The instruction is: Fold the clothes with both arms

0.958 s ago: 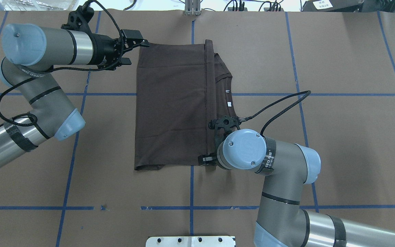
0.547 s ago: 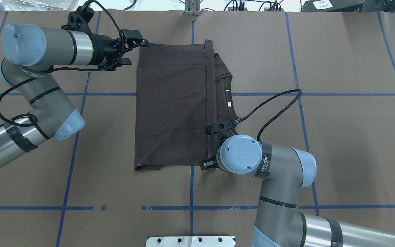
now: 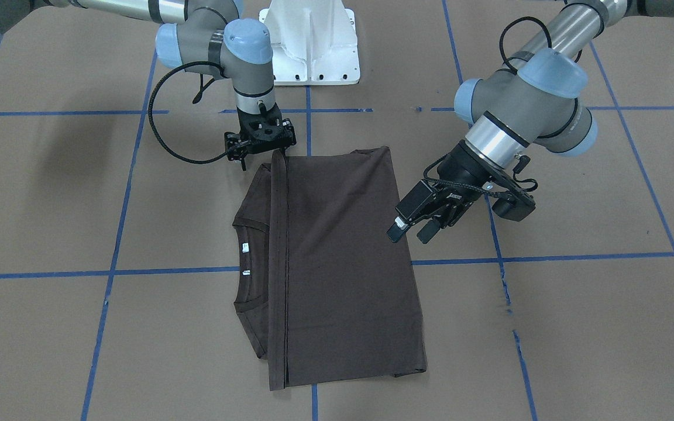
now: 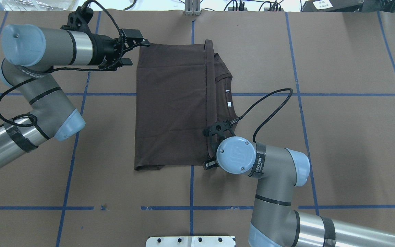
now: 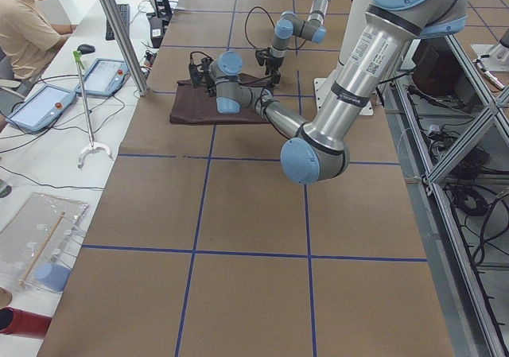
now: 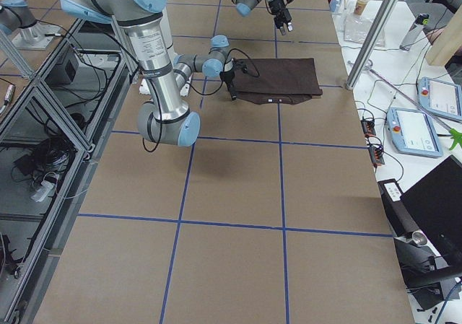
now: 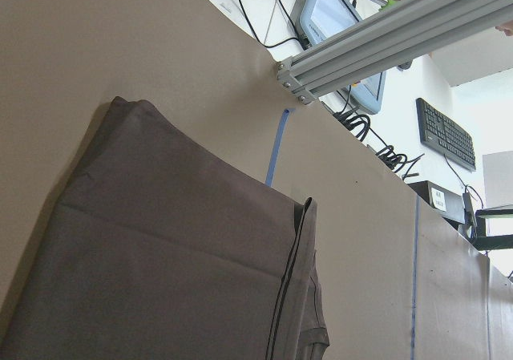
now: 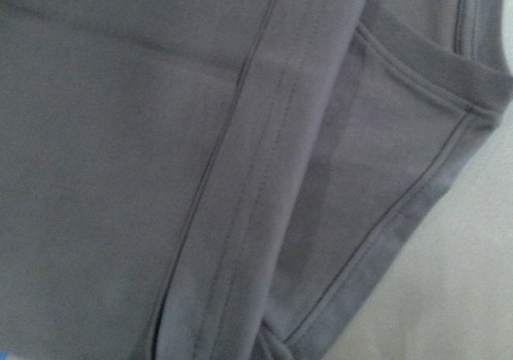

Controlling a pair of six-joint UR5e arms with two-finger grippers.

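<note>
Overhead exterior: T-shirt [image 4: 171, 103] collar [image 4: 223, 78] toward right

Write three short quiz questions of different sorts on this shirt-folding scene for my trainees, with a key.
1. True or false: the left gripper is open.
2. The T-shirt is: A crumpled in a heap, B folded flat on the table, C hanging in the air.
3. Short answer: which gripper is at the end of the folded-over hem nearest the robot?

Key: 1 true. 2 B. 3 the right gripper.
</note>
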